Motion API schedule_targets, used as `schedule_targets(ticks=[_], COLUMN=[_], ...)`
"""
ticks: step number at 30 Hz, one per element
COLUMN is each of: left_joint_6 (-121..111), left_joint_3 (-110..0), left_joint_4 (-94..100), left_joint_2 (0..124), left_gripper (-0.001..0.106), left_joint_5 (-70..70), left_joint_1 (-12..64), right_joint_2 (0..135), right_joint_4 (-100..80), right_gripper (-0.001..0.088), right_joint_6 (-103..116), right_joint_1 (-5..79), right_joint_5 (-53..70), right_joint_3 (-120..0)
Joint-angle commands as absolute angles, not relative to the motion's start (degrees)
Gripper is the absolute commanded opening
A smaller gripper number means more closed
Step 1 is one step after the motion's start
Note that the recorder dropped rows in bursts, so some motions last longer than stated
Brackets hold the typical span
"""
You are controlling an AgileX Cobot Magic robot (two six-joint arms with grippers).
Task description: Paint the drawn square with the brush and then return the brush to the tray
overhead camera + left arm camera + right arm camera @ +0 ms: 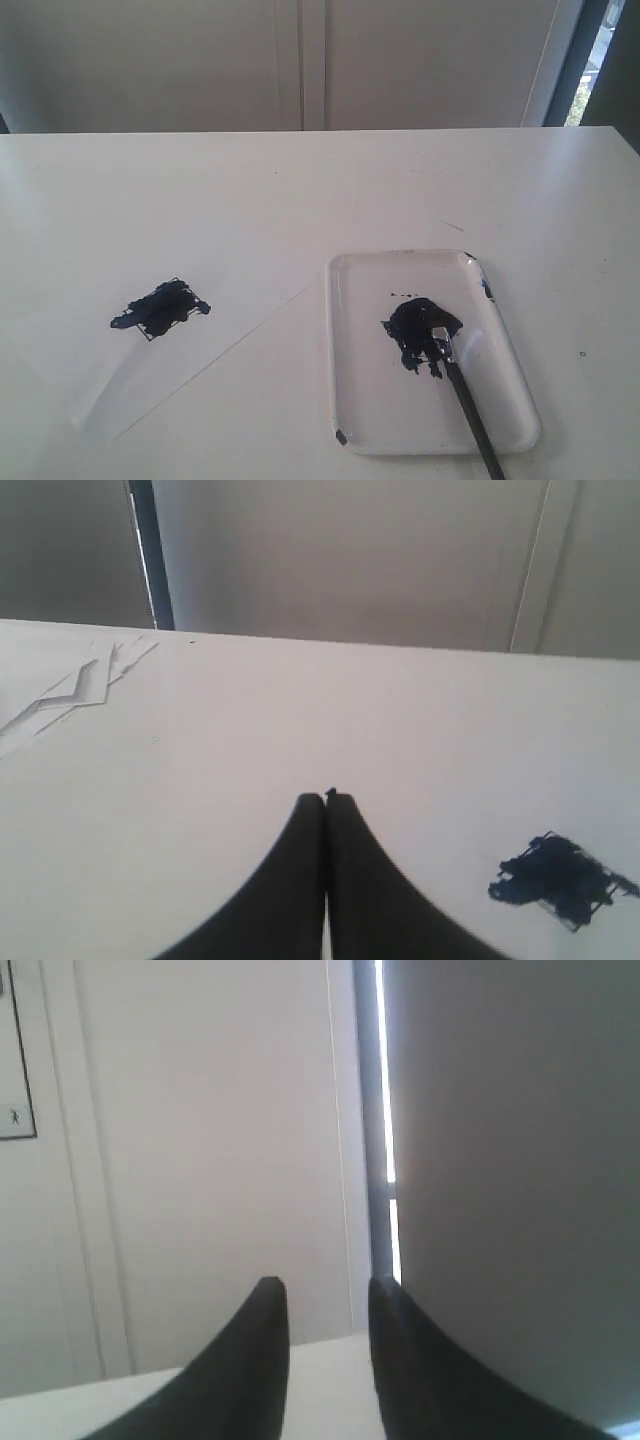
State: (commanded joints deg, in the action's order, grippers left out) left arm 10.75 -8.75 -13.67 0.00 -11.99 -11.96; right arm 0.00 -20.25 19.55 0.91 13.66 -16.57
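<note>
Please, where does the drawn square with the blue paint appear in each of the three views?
Exterior view: the drawn square lies on the paper sheet, left of the tray.
Left wrist view: the drawn square lies on the table, beside the shut left gripper.
Right wrist view: not in it.
Shared landmark: the table, visible in all three views.
</note>
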Motion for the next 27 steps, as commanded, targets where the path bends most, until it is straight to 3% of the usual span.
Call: schedule_targets(ticks=[8,15,27], left_joint_6=[16.78,16.78,21.85], left_joint_3=[-2.42,0.00,0.00], left_joint_4=[-12.70,-12.70,-12.70], left_joint_2=[0.00,0.00,0.00], left_gripper=[0.000,0.000,0.000], left_joint_5=[-8.78,-10.37,-13.05], left_joint_1=[-11.96,-11.96,-11.96], right_joint_2=[0.00,0.00,0.00], right_joint_4=[-20.25,-17.74,-9.77], right_gripper=[0.0279,0.0279,0.0279], right_joint_6=[19.55,19.55,19.55], right_joint_1=[0.91,1.13,1.13], right_joint_5=[13.66,20.04,20.29], right_joint_3=[0.00,0.00,0.00])
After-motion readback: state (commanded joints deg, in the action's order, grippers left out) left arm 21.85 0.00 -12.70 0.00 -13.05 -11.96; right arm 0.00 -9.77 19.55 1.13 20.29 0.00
